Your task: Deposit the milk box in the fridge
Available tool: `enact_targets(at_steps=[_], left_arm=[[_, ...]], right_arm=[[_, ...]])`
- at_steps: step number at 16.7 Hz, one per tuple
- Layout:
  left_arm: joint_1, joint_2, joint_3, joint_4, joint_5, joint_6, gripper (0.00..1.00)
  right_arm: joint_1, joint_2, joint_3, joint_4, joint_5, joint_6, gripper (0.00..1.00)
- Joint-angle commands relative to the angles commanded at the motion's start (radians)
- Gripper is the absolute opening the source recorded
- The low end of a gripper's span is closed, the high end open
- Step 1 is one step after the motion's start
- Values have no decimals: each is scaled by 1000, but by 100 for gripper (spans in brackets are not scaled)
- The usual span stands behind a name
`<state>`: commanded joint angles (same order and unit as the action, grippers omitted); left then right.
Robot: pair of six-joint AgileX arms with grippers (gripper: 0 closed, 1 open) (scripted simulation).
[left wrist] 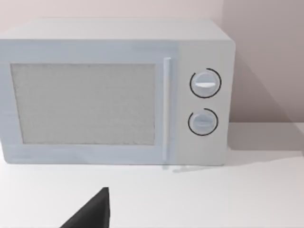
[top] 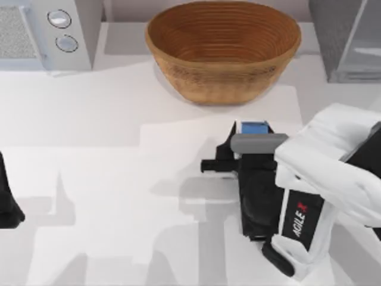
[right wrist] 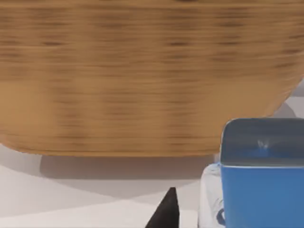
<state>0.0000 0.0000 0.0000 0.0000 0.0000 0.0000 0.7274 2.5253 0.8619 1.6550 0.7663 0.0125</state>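
The milk box (top: 254,127) is standing on the counter (top: 119,179) just in front of the wicker basket (top: 223,47), right of centre, with the right gripper (top: 238,156) level on its near side, pointing forward at it; I cannot tell whether its fingers are apart or together. The fridge (top: 345,36) is sitting at the far right corner. The left gripper (top: 9,202) is resting at the left edge, facing the microwave (left wrist: 114,92), finger state likewise unclear.

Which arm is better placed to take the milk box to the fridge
Right. Its gripper is already at the milk box, and the fridge stands on that side. The left gripper is parked at the table's far left edge.
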Motion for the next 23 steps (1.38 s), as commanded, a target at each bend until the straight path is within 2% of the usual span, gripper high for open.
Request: enact_targets(at_steps=[5, 6, 17, 23], left_arm=[[0, 0, 0, 0, 0, 0, 100], [0, 0, 0, 0, 0, 0, 100], [0, 0, 0, 0, 0, 0, 100], [0, 0, 0, 0, 0, 0, 100]], right_arm=[[0, 0, 0, 0, 0, 0, 2], [0, 0, 0, 0, 0, 0, 0], [4, -32, 2, -15, 1, 5, 0], [24, -233, -28, -192, -1, 11, 0]])
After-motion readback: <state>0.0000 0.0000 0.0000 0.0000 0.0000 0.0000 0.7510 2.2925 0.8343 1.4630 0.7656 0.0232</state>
